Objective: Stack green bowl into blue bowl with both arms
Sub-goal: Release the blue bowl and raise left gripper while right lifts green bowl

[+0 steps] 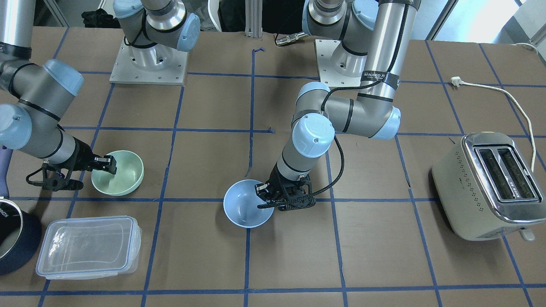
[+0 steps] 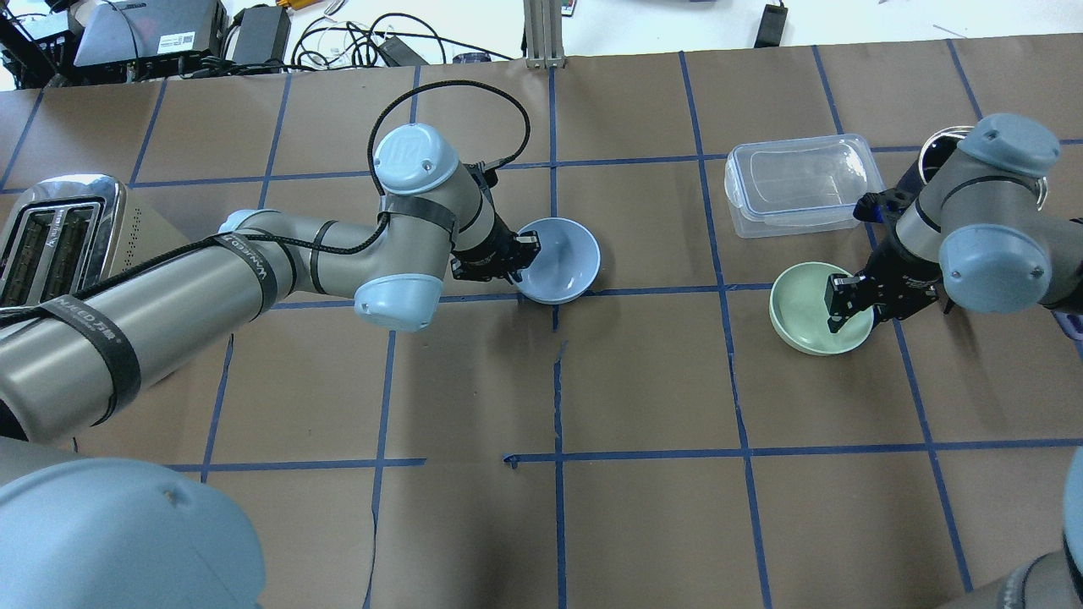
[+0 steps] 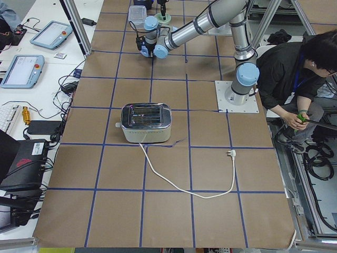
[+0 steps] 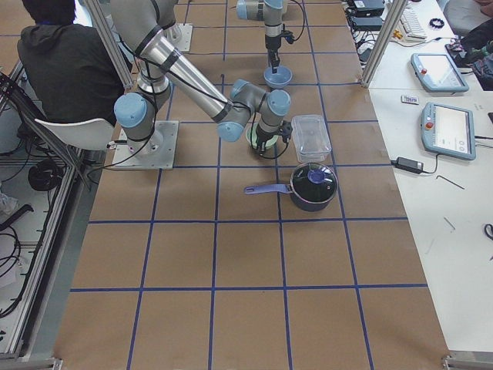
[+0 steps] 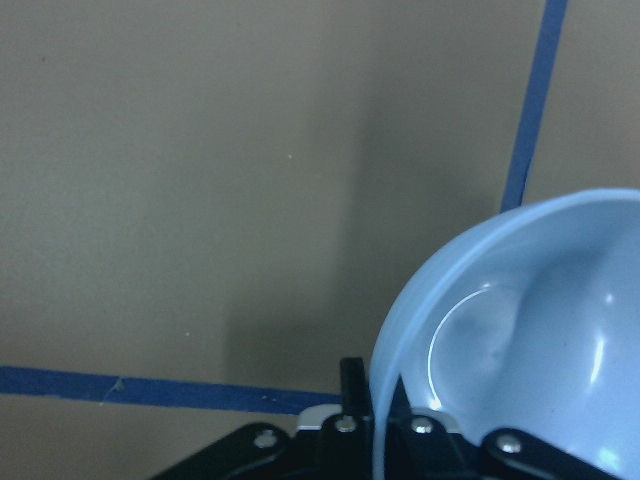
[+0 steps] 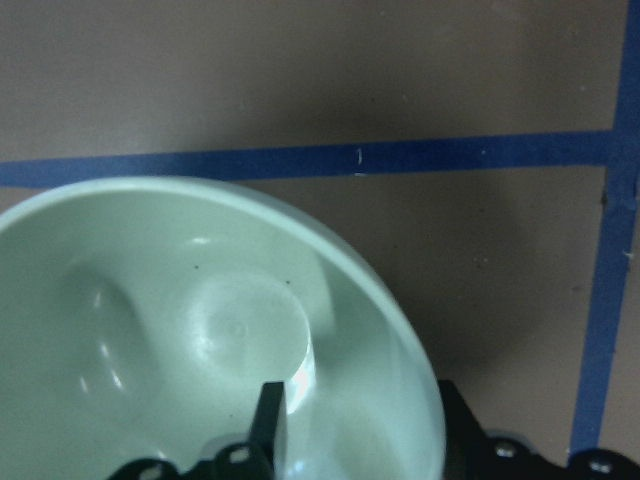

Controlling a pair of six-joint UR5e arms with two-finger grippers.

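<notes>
On the counter [image 2: 643,507], the blue bowl [image 2: 563,262] is pinched at its rim by the left claw [image 2: 526,249], the green bowl [image 2: 804,317] straddled by the spread right claw [image 2: 853,303]; gripped shallowly, it could be dropped.

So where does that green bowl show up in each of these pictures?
Front-facing: green bowl at the left, mid-height.
Overhead: the bowl on the right side.
Exterior left: tiny, at the top edge.
Exterior right: upper middle, mostly hidden.
Left wrist: not in it; only the blue bowl.
Right wrist: fills the lower left.
Landmark: the clear container beside it.
</notes>
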